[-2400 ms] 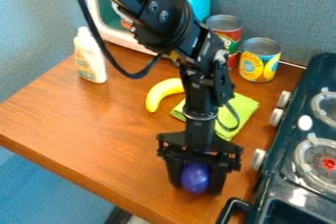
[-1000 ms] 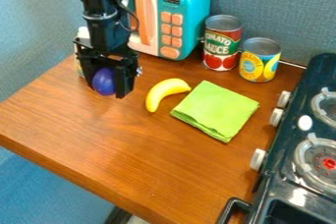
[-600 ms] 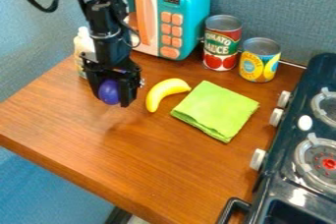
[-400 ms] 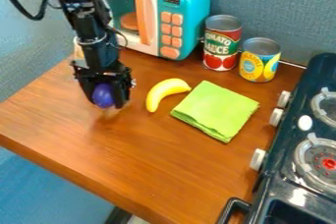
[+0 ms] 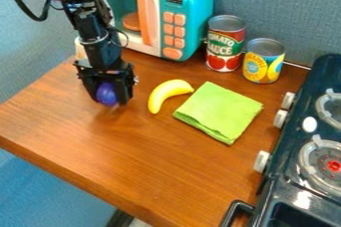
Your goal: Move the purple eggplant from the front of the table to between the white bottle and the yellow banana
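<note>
Fingers are clamped on a purple ball, one on each side of it, and that's what I've got in my gripper right now. I'm using the yellow banana as my landmark here, with left and right as my camera sees them. The ball is just left of the banana, near it but not touching. I honestly can't tell from this angle if the ball's bottom is touching the wooden table or hanging a bit above it. My arm comes down from the upper left, pretty much upright at the gripper end.

Just right of the banana there's a folded green cloth, lying flat. Behind the banana I've got the teal and white toy microwave, and back to the right of it two upright cans, a taller red one and a shorter yellow one. The dark toy stove is well off to the banana's right, past the cloth, white knobs facing my way.
</note>
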`<action>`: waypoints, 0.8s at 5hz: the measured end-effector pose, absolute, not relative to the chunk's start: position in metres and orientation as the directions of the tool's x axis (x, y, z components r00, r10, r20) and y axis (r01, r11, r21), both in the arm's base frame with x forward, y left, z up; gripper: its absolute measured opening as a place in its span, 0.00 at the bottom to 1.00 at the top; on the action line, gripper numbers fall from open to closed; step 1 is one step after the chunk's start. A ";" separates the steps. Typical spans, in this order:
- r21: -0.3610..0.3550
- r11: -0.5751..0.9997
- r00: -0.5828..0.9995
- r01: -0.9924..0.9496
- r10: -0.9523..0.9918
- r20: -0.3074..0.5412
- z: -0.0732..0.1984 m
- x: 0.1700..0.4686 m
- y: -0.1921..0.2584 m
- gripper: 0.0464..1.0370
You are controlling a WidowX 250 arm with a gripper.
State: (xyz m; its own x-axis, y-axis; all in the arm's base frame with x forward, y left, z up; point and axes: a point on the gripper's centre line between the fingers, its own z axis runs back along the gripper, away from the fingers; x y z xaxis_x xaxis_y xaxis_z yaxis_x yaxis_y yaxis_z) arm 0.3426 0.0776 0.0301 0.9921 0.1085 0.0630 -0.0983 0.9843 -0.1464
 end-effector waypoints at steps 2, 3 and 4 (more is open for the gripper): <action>-0.147 0.983 0.993 -0.108 0.113 0.031 0.018 0.354 0.081 0.79; -0.144 0.983 0.993 -0.110 0.116 0.033 0.017 0.363 0.084 0.84; -0.158 0.982 0.994 -0.104 0.107 0.012 0.018 0.363 0.083 0.96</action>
